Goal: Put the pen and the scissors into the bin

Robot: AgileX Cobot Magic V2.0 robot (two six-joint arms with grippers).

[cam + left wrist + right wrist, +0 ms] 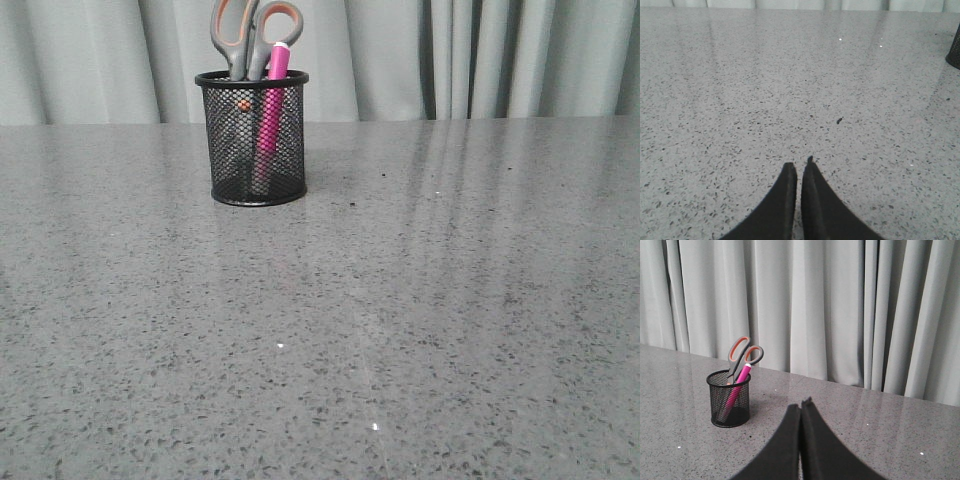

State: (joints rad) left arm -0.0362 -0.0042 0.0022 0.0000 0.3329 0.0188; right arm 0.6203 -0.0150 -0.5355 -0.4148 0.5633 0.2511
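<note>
**Pen and scissors both stand in the cup**

The bin (254, 140) is a small round black cup made of wire mesh. It stands upright on the grey speckled table (420, 330), near the back edge, and the pale curtain (480, 55) hangs just behind it.

The scissors (250, 35) are inside the bin. The blades point down into it, and the grey handles with orange inside the loops stick up above the rim. An orange screw shows through the mesh.

The pen (271, 105) is inside the bin too, just beside the scissors. It is pink and leans a little. Its top pokes up just over the rim, next to the scissor handles. Its lower end looks pale through the mesh, but the mesh makes that hard to see well.

The left gripper (798, 167) is low over the table. Its two black fingers are pressed close together, with only a thin line between them, and they hold nothing. In the left wrist view only a dark bit of the bin shows at the edge, well apart from this gripper.

The right gripper (800, 404) is closed the same way, its fingers tight together and holding nothing. It is up above the table, and the bin stands well apart from it, with the scissors and pen showing clearly inside.
</note>
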